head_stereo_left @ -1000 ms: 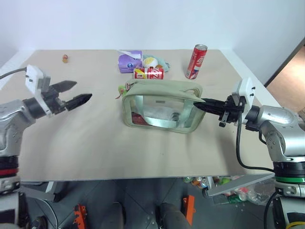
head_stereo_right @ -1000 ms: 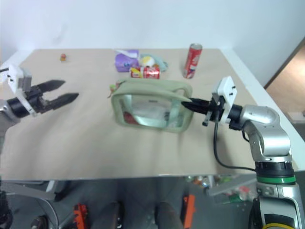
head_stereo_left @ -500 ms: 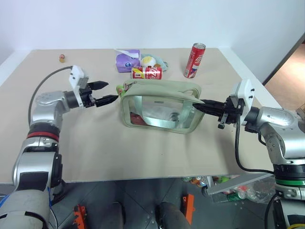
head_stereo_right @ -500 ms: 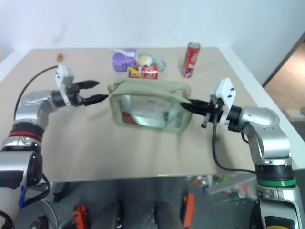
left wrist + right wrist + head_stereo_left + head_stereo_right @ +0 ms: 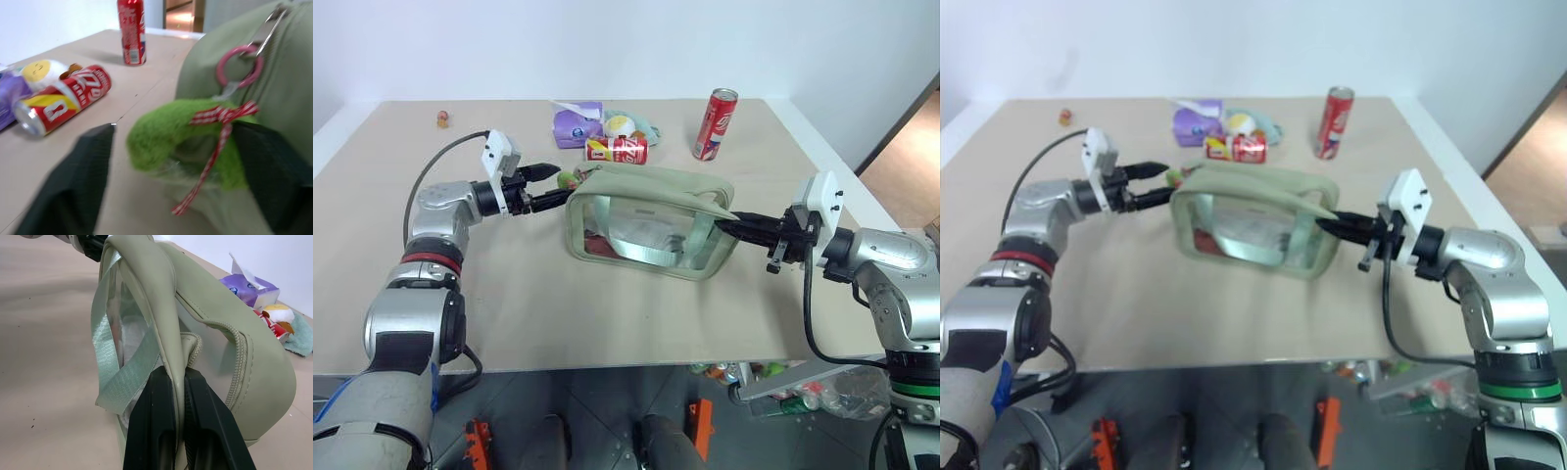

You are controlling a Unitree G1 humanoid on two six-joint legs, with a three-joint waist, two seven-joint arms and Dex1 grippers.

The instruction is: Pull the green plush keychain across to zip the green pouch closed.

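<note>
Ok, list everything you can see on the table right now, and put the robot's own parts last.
green pouch: one, sage green with clear sides, table centre.
green plush keychain: one, lime green with a red checked ribbon, at the pouch's left end.
upright can: one, red, far right.
lying can: one, red and yellow, behind the pouch.
tissue packet: one, purple, far centre.
plush toys: pastel, beside the packet.
small object: one, far left.
left gripper: fingers either side of the keychain.
right gripper: fingers shut on the pouch's right end.
</note>
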